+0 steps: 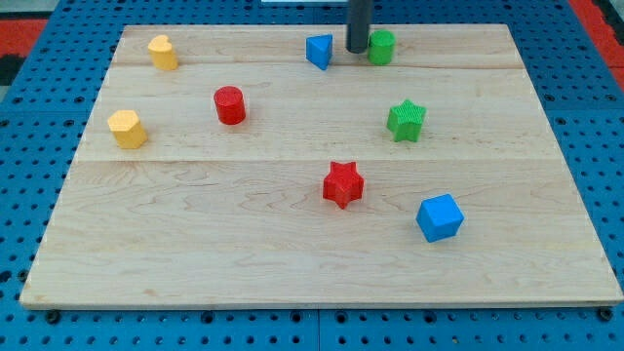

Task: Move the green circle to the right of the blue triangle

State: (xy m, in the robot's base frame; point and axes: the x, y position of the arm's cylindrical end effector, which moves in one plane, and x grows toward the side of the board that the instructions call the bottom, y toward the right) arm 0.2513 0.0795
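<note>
The green circle (pixel 381 47) stands just beside my tip (pixel 357 50), on its view-right side, near the top edge of the desk (pixel 292 253). The blue triangle (pixel 319 51) sits just on my tip's other side, so I stand between the two. I carry no jaws, only a rod, so nothing opens or clamps. By my judgement the circle already lies right of the triangle and little is left. Further from my tip: green star (pixel 407 120), red cylinder (pixel 229 105), red star (pixel 342 184), blue cube (pixel 439 216)
</note>
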